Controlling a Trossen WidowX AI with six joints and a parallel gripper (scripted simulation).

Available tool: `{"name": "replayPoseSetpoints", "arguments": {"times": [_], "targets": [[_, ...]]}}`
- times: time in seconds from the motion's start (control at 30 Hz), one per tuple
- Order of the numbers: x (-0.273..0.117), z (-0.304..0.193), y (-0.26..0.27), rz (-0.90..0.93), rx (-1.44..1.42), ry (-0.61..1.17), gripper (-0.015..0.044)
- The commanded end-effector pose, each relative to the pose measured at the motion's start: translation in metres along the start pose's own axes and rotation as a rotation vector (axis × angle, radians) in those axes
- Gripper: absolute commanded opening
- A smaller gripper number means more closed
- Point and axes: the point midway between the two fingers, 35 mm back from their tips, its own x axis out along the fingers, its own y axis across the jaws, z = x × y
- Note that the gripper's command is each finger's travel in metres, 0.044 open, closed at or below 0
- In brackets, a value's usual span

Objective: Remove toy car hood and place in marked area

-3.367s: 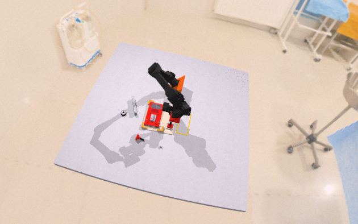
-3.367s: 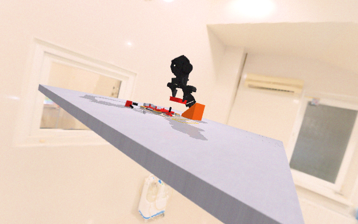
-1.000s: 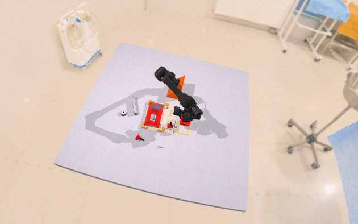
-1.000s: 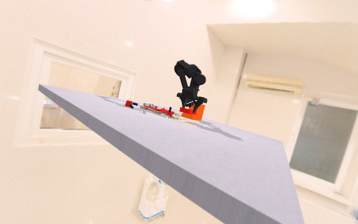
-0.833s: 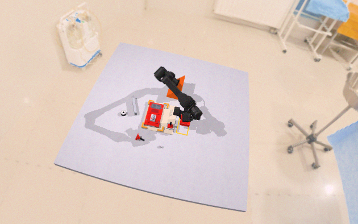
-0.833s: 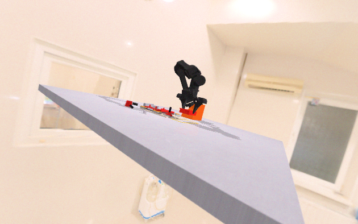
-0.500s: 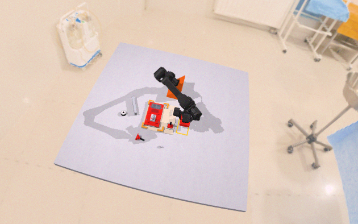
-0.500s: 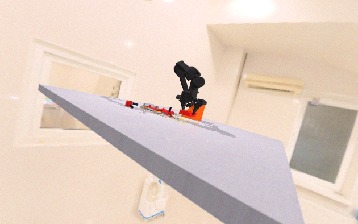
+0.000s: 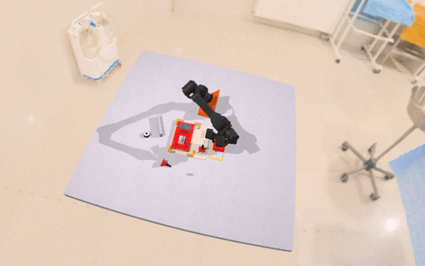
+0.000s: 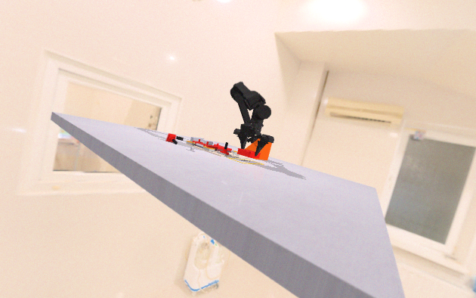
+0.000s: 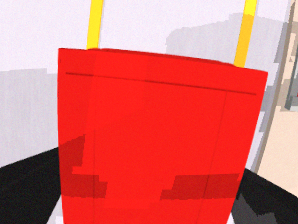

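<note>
The red hood (image 9: 218, 147) (image 10: 246, 152) (image 11: 150, 125) is between the two black fingers of my gripper (image 9: 220, 143) (image 10: 250, 152) (image 11: 149, 166), which is shut on its sides. The hood is low over the table, partly over the yellow outlined area (image 9: 216, 159) (image 11: 95, 25). In the wrist view two side lines of the outline run out past the hood's far edge. I cannot tell whether the hood touches the table. The red toy car (image 9: 177, 143) lies to the left in the top view, inside orange corner brackets. The arm hides part of the outline and hood.
A red piece with a black lever (image 9: 202, 149) stands between the car and the outline. An orange block (image 9: 204, 111) (image 10: 265, 151) is behind the gripper. A grey bar (image 9: 159, 125), a wheel (image 9: 146, 134) and a red-black piece (image 9: 163, 163) (image 10: 171, 138) lie farther left.
</note>
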Motion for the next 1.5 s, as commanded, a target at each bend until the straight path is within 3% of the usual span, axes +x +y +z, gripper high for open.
{"name": "replayPoseSetpoints", "arguments": {"times": [0.0,1.47], "targets": [[0.004,-0.002,-0.001,-0.007,-0.007,0.000,0.0000],[0.023,-0.002,-0.002,-0.008,-0.007,0.000,0.0000]]}}
